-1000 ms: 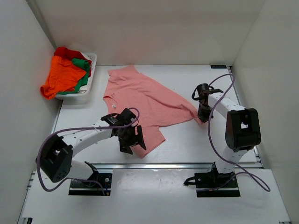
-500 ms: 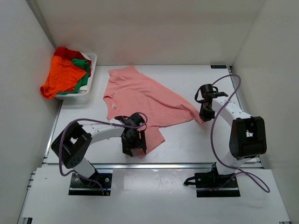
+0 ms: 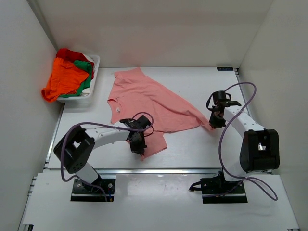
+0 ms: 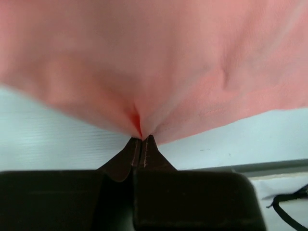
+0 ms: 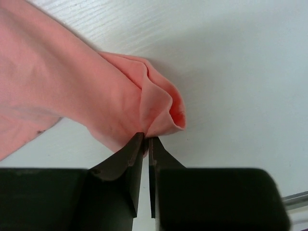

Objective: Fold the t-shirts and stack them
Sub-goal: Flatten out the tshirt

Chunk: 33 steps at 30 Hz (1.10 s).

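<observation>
A salmon pink t-shirt (image 3: 149, 103) lies spread and slanted on the white table. My left gripper (image 3: 140, 147) is at its near hem, shut on a pinch of the cloth; in the left wrist view the fabric (image 4: 159, 57) puckers into the closed fingertips (image 4: 140, 140). My right gripper (image 3: 214, 121) sits at the shirt's right corner. There its jaws (image 5: 147, 139) pinch a rolled fold of pink cloth (image 5: 72, 86), with only a thin slit between them. More t-shirts, orange (image 3: 65, 79), green (image 3: 86, 70) and red (image 3: 70, 54), are piled at the back left.
The piled shirts fill a white basket (image 3: 91, 95) in the back left corner, with the orange one hanging over its side. White walls close in the table on the left, right and back. A metal rail (image 3: 159, 171) runs along the near edge.
My left gripper was open over the near hem and has shut on the cloth. The right arm has shifted to the right, drawing the shirt's corner with it.
</observation>
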Available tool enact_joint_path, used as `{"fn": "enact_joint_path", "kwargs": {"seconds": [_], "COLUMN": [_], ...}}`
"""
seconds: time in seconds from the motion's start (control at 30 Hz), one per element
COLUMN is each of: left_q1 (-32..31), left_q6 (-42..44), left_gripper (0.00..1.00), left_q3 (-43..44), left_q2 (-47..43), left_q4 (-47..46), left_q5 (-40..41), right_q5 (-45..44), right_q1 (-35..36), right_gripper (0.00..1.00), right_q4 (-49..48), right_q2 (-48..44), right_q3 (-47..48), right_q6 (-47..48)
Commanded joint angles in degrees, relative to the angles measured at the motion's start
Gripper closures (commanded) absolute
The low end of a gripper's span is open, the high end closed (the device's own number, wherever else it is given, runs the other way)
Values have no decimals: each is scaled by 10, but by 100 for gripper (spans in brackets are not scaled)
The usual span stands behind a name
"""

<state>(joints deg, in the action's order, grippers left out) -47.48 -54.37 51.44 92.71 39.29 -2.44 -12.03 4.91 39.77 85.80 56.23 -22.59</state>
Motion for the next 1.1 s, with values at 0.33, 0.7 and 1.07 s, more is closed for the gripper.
{"fn": "enact_joint_path", "kwargs": {"seconds": [0.33, 0.7, 1.07], "left_q1": [234, 265, 281], "left_q6": [154, 144, 162], "left_gripper": [100, 100, 100], "left_q3": [155, 54, 51], "left_q2": [-202, -279, -279], "left_q4": [220, 204, 193], "left_q5": [115, 64, 46], "right_q5": [45, 68, 90], "right_q1": [-13, -39, -42], "right_gripper": [52, 56, 48], "right_q4": [48, 15, -34], "right_q2": [-95, -88, -47], "right_q3": [-8, -78, -119], "right_q6": [15, -19, -18]}}
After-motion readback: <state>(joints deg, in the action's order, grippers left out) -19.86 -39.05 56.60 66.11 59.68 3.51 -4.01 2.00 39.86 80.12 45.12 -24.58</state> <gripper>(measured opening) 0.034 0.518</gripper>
